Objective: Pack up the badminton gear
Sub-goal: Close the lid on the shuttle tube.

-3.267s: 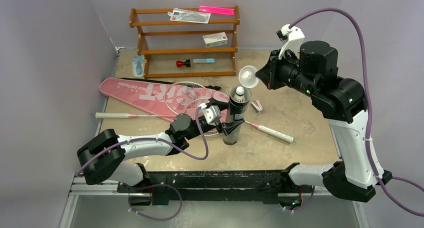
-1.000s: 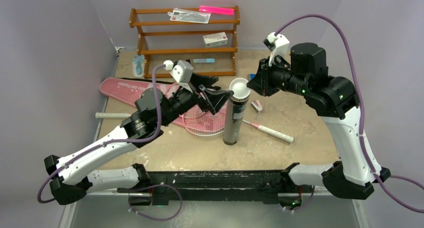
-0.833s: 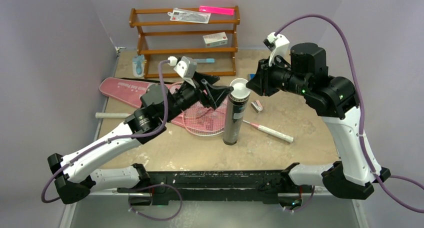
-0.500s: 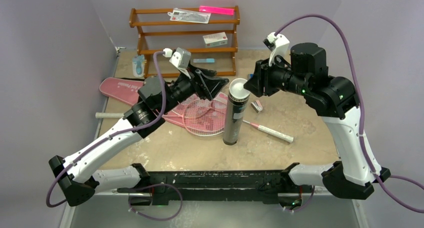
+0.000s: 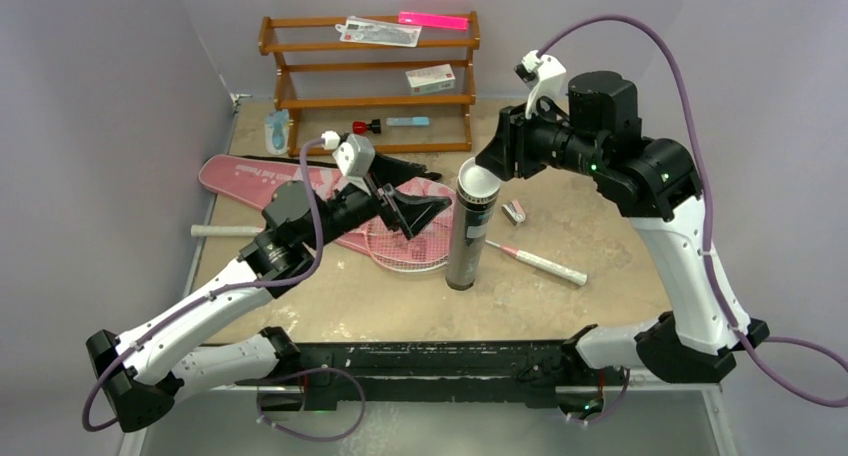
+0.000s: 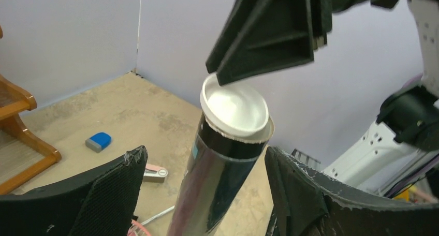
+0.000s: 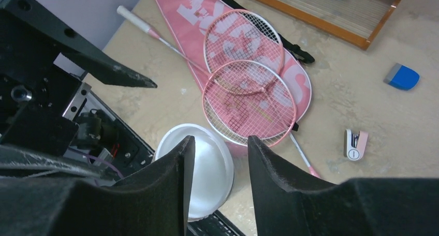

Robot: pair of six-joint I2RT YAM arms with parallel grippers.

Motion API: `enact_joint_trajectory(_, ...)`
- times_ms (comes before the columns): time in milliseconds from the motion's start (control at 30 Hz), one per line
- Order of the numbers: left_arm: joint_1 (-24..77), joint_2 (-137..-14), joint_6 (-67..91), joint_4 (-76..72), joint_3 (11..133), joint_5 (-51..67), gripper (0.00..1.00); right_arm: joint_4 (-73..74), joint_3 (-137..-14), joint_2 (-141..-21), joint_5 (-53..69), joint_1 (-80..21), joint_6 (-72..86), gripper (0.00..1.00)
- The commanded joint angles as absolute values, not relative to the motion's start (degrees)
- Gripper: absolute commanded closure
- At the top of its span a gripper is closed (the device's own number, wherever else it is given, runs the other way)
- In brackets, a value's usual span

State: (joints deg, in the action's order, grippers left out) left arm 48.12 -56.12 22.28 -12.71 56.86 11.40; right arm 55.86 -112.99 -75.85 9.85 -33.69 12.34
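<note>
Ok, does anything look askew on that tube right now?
Yes. The white cap sits crooked on the upright black tube: its rim is tilted, not flush with the tube's mouth. The right gripper is just above it, jaws apart.

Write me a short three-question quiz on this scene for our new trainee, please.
1. True or false: the black tube lies flat on the table.
2. Where do the heads of the two rackets lie? A. on the pink bag; B. inside the tube; C. propped upright against a wall.
3. What sits on top of the tube?

Key: 1. False, it stands upright. 2. A. 3. A white cap.
</note>
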Motion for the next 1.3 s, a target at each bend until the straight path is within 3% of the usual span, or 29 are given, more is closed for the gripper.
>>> enact_joint_trajectory(0, 48.16, -54.27, 13.84, -16.71, 52.84, 15.93, 0.18, 53.38, -114.59, -77.18, 11.38, -33.7, 11.34, 0.59)
enact_joint_trajectory(233, 48.19, -55.36, 10.29, -18.61, 50.94, 19.56, 0.18, 53.24, -113.91, -76.96, 11.67, -33.61, 10.98, 0.76)
enact_joint_trajectory(1267, 48.29, -58.31, 11.07, -20.9, 51.5, 21.01, 0.19, 53.32, -110.26, -75.58, 13.95, -33.62, 10.88, 0.83)
